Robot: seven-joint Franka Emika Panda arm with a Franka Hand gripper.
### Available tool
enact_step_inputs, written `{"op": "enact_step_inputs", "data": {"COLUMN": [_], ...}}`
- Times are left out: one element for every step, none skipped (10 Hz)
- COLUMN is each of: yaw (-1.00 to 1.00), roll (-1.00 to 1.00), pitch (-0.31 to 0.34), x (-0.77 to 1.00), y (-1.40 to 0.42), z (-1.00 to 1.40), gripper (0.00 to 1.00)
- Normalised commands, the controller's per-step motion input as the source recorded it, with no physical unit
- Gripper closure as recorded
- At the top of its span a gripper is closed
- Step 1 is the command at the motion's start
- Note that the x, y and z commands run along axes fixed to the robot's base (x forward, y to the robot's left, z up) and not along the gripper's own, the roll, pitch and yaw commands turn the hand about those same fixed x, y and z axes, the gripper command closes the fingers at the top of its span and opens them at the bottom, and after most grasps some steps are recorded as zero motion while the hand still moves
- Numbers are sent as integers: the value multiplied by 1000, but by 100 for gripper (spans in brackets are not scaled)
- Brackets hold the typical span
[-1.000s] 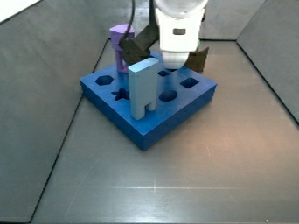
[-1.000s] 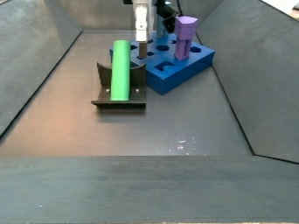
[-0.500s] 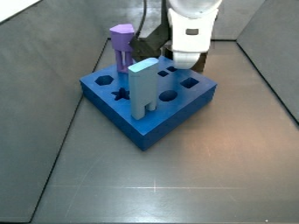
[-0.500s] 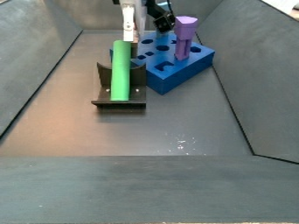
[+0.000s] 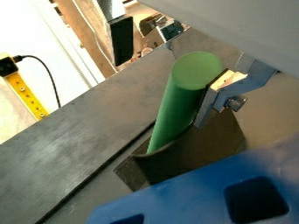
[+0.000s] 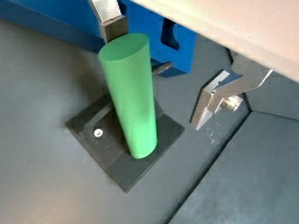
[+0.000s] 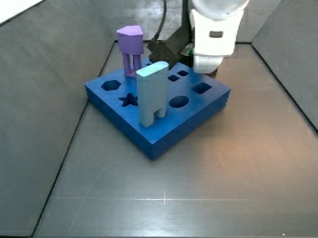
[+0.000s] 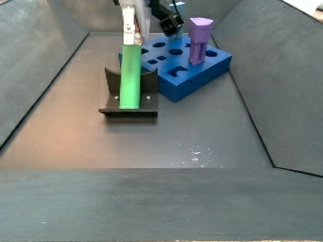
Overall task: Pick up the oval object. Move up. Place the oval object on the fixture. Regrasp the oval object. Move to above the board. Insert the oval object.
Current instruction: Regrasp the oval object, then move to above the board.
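The oval object (image 6: 132, 98) leans at a slant on the fixture (image 6: 114, 149), its foot on the dark base plate and its length against the bracket, as a side view shows (image 8: 128, 77). My gripper (image 6: 163, 51) is at its top end, spread wide with a finger on either side of the green peg; one silver finger (image 6: 215, 96) stands clear of it, the other (image 6: 108, 16) behind it, and I grip nothing. In a wrist view a finger (image 5: 222, 92) sits just beside the peg's rounded top (image 5: 181, 96). Beyond my fingers lies the board (image 8: 190, 68), carrying a purple peg (image 8: 199, 39) and, in a side view, a light-blue peg (image 7: 152, 91), both upright in their holes.
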Motion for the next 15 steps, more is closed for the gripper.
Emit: {"op": "enact_step_inputs", "data": {"yaw": [0,-96,-96,-56,27,86,132,183,212,237,243,249,247,237,224], "roll": [0,335,330,284,204,143,94,50,29,11,8,24,30,27,26], "pitch": [0,238,249,293,299,299,294,281,265,232,213,180,165,155,152], "x": [0,597,595,579,567,565,567,561,459,343,289,202,168,151,136], "y": [0,18,17,4,-5,-8,-17,-33,-36,-34,-37,-35,-44,-48,-47], "z": [0,1000,1000,1000,1000,1000,1000,967,744,450,304,76,53,51,28], "gripper": [100,100,100,100,100,100,100,100,100,100,100,100,100,100,100]}}
